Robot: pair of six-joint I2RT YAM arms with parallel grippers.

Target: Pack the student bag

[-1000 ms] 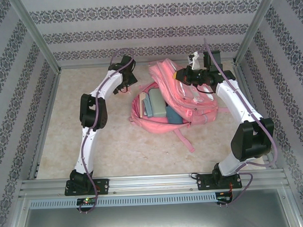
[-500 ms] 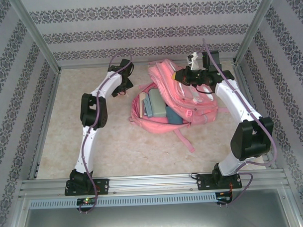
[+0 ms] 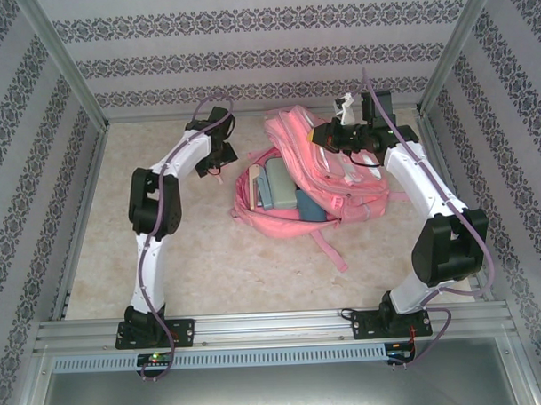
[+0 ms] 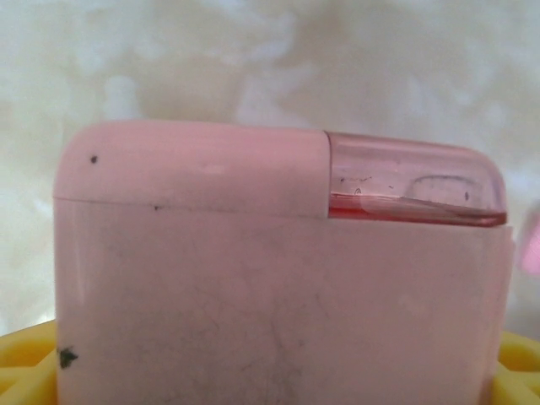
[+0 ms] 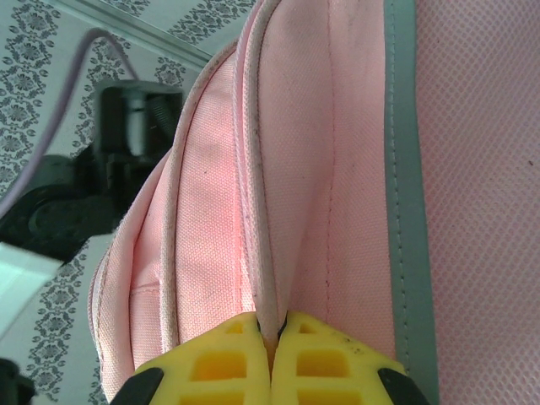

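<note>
Flowery striped walls [image 3: 265, 60] stand round a pale, marbled table [image 3: 210, 258]. From above, the student bag [image 3: 341, 178] lies on the right half of the table, near the back wall, with its mouth open toward the left. Books and boxes sit inside it. The right gripper [image 3: 324, 134] is at the bag's top edge, and the left gripper [image 3: 217, 160] is down by the table, just left of the bag. The near part and left side of the table lie bare.

Up close, the left wrist camera shows a small pink box [image 4: 278, 270] with a see-through pink end. Yellow fingers [image 4: 25, 367] press on both its sides. Blurry pale table lies behind it.

From the right wrist camera, the two yellow fingers [image 5: 224, 354] are squeezed together, pinching a seam of the bag's pink cloth. A grey stripe [image 5: 405, 186] runs down the bag beside them.
</note>
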